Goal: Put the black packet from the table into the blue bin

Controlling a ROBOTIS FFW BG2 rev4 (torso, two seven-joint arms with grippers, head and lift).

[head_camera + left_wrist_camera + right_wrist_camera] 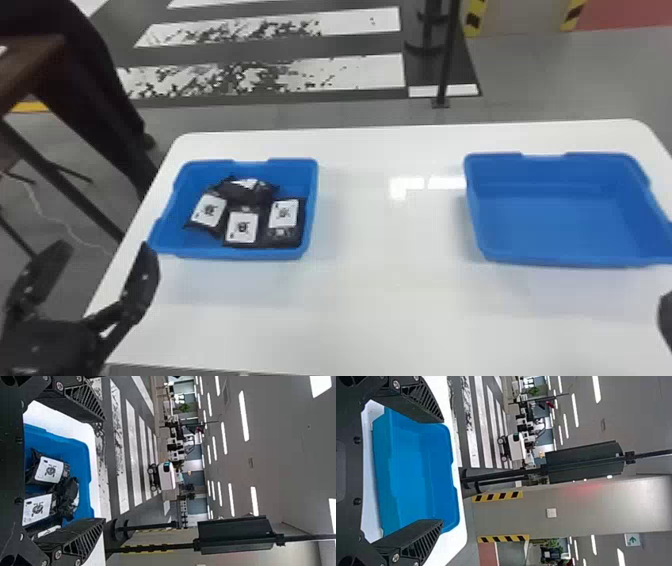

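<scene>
The left gripper (104, 246), wide open and empty like the right gripper (442, 471), is hanging nearer the black packets (242, 227), seemingly lying ahead and rightward of it.

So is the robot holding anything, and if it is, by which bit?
No, nothing is held: the left gripper and the right gripper are both open, with nothing pinched between their fingers.

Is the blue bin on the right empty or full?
Empty: the right blue bin shows its bare blue floor, with no packets lying inside.
</scene>
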